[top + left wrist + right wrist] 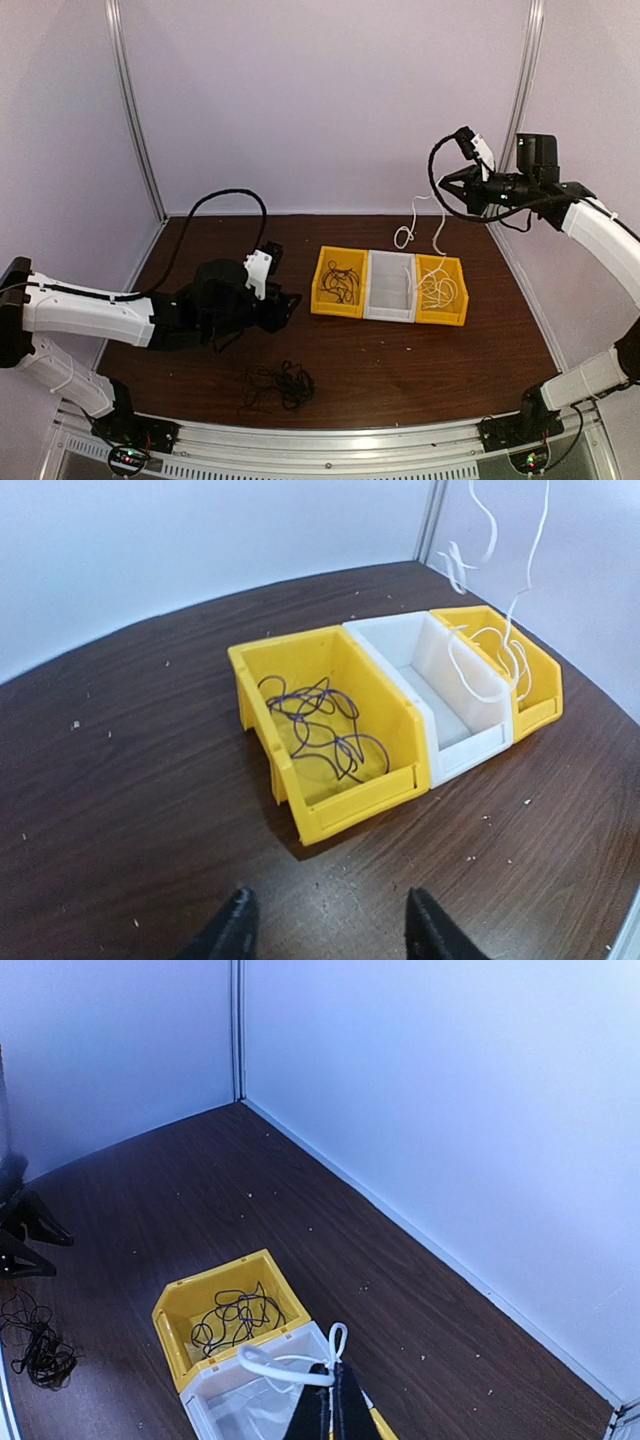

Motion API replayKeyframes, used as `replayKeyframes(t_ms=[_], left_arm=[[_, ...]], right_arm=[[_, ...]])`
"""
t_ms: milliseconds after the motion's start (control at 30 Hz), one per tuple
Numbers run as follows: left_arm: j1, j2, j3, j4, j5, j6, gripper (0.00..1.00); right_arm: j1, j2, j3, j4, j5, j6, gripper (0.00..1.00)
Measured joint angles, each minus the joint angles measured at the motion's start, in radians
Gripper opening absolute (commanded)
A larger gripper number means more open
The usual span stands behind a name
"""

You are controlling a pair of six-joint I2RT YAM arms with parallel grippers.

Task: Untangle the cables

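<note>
A black tangle of cables lies on the table near the front, also seen as the tangle. A thin black cable sits in the left yellow bin. My left gripper hovers low just left of that bin, open, with nothing between its fingers. My right gripper is raised high over the bins and shut on a white cable. That white cable hangs down in loops into the right yellow bin.
A white bin stands between the two yellow bins, and the three form a row at mid-table. The enclosure walls and a corner post close the back and sides. Small crumbs dot the dark wood table.
</note>
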Motion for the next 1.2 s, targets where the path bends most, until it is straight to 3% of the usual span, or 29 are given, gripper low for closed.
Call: replayKeyframes(t_ms=[133,367,633,900,1033,1200], left_arm=[[0.0,0.012,0.06,-0.002,0.006,0.019,0.7],[0.058,-0.026,0.188,-0.153,0.018,0.059,0.72],[0.183,-0.035,0.444,-0.357,0.039,0.131,0.74],[0.286,0.137,0.722,-0.43,0.072,0.167,0.73],[0.313,0.196,0.716,-0.415,0.066,0.188,0.73],[0.375,0.19,0.576,-0.387,0.089,0.19,0.73]], right_arm=[[-0.002,0.003,0.063,-0.033,0.0,-0.004,0.0],[-0.003,0.007,0.13,-0.073,0.019,-0.012,0.0],[-0.003,0.007,0.169,-0.09,0.059,-0.01,0.0],[-0.008,0.007,0.211,-0.109,0.127,-0.015,0.0],[-0.024,0.008,0.211,-0.14,0.16,-0.027,0.0],[-0.048,0.01,0.211,-0.169,0.203,-0.05,0.0]])
